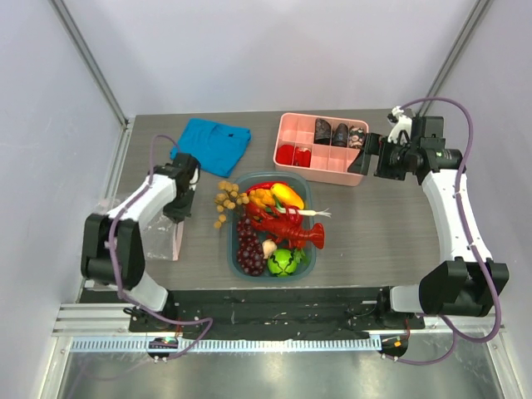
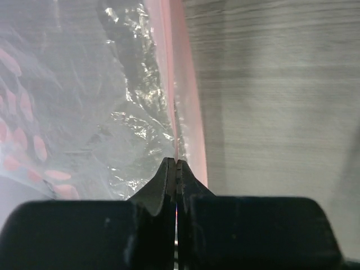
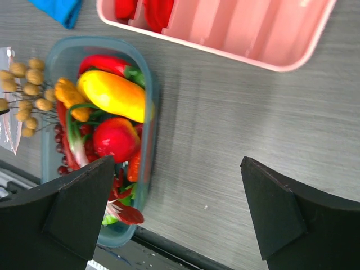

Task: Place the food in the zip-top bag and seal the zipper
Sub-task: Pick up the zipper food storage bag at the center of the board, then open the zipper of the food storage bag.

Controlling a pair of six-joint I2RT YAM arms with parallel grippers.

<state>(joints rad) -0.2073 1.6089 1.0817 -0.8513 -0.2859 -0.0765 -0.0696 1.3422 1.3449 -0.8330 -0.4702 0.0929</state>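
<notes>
The left pincer is closed tight on the zipper of the zip-top bag; the right pincer stands wide open, empty.

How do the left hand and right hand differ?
The left hand is shut on the pink zipper; the right hand is wide open, holding nothing. The left hand is down at the bag; the right hand hovers near the pink tray. Both have dark fingers.
</notes>
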